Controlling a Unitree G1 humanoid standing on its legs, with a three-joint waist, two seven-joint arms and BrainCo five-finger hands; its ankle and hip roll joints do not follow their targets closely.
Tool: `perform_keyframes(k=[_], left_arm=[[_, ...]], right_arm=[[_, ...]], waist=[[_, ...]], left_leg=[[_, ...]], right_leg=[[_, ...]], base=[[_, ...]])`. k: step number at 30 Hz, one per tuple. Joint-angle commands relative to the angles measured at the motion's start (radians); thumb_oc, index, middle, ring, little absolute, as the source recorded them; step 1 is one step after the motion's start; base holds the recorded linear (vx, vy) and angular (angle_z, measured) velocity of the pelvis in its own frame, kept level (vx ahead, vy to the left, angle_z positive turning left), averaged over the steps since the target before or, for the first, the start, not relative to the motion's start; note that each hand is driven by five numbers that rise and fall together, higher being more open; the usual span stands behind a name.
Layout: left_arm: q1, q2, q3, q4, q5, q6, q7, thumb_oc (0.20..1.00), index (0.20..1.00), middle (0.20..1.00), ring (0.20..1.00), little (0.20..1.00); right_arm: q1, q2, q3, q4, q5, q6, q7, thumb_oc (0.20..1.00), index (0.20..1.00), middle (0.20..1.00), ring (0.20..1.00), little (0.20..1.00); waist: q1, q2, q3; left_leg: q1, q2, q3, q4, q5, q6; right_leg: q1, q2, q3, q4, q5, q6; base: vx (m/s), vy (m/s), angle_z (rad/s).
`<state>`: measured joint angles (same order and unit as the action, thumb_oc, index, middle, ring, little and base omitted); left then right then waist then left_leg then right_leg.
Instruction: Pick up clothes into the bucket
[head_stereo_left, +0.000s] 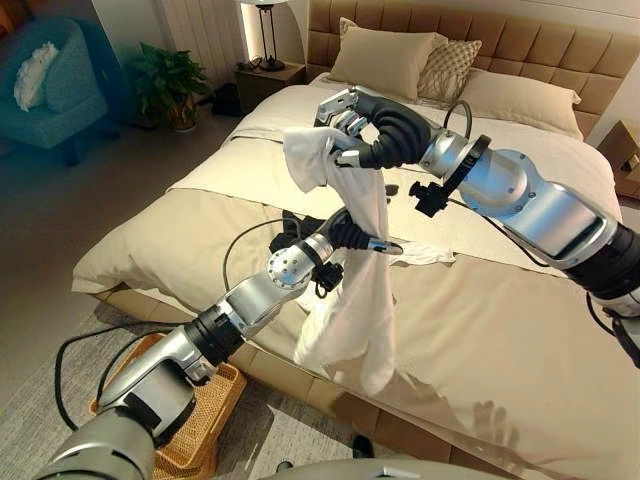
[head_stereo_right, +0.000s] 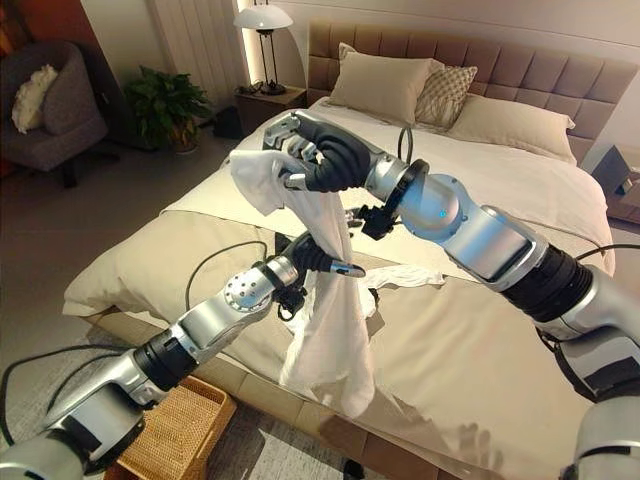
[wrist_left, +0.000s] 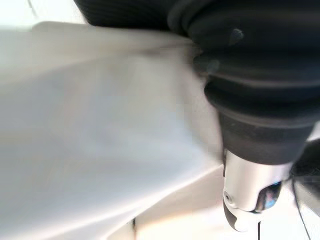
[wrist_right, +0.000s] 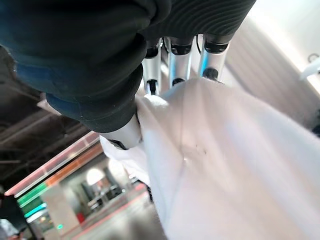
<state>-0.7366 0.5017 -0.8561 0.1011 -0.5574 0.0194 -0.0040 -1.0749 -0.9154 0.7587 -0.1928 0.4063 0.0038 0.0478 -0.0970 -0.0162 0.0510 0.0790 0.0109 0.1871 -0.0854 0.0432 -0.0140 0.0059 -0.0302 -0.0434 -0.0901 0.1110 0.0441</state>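
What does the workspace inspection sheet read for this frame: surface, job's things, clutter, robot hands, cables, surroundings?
Surface: beige bed, sheet rumpled.
Job's things: white garment held up over the bed edge; wicker basket on the floor by the bed.
Clutter: small white cloth on the bed.
Robot hands: right robot hand grips the garment's top; left robot hand against its middle, fingers hidden.
Cables: black ones looping from the robot arms.
Surroundings: pillows, lamp, plant, armchair.

A lit bedside lamp (head_stereo_right: 263, 20) brightens the far wall; soft daylight falls across the bed (head_stereo_left: 500, 300), and both wrist views are blurred up close.
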Motion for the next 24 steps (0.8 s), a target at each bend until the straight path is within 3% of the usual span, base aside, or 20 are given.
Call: perform_keyframes(k=[1,2,6,12,24], left_arm=[[-0.128,-0.006,-0.078,0.063,-0.082,-0.013,-0.051,0.354,0.354,0.354,0.354,0.354],[-0.142,0.007,-0.090,0.062,-0.065,-0.012,-0.054,0.200,0.200,0.200,0.200,0.200],[-0.140,0.039,-0.080,0.062,-0.012,-0.012,-0.054,0.200,0.200,0.200,0.200,0.200],[-0.187,0.157,-0.014,0.076,0.341,-0.014,-0.076,0.200,0.200,0.200,0.200,0.200],[-0.270,0.345,-0.039,0.117,0.498,0.011,-0.156,0.200,0.200,0.200,0.200,0.200]], right_arm=[[-0.059,0.004,-0.052,-0.033,0.043,-0.071,-0.051,0.200,0.200,0.200,0.200,0.200],[-0.062,0.003,-0.052,-0.038,0.039,-0.071,-0.052,0.200,0.200,0.200,0.200,0.200],[-0.057,-0.011,-0.080,-0.046,0.011,-0.073,-0.061,0.200,0.200,0.200,0.200,0.200],[-0.011,-0.051,-0.194,-0.025,-0.063,-0.059,-0.072,0.200,0.200,0.200,0.200,0.200],[0.042,-0.112,-0.277,0.005,-0.093,-0.034,-0.059,0.200,0.200,0.200,0.200,0.200]], waist=[[0.008,-0.025,-0.034],[0.008,-0.023,-0.036],[0.013,-0.022,-0.034],[0.034,-0.022,-0.031],[0.046,-0.018,-0.037]], left_leg=[[-0.007,0.007,-0.071,0.016,-0.024,-0.033],[-0.007,0.005,-0.073,0.017,-0.024,-0.032],[-0.005,0.001,-0.078,0.017,-0.026,-0.028],[-0.008,-0.004,-0.088,0.016,-0.027,-0.022],[0.001,-0.010,-0.103,0.017,-0.031,-0.018]], right_leg=[[0.051,-0.052,-0.042,0.013,-0.042,0.096],[0.052,-0.054,-0.043,0.014,-0.042,0.097],[0.052,-0.061,-0.044,0.015,-0.041,0.100],[0.055,-0.069,-0.053,0.015,-0.040,0.105],[0.070,-0.073,-0.066,0.018,-0.047,0.108]], base=[[0.00,0.026,0.03],[0.00,0.028,0.03],[-0.01,0.020,0.05],[-0.01,0.018,0.06],[0.00,0.001,0.02]])
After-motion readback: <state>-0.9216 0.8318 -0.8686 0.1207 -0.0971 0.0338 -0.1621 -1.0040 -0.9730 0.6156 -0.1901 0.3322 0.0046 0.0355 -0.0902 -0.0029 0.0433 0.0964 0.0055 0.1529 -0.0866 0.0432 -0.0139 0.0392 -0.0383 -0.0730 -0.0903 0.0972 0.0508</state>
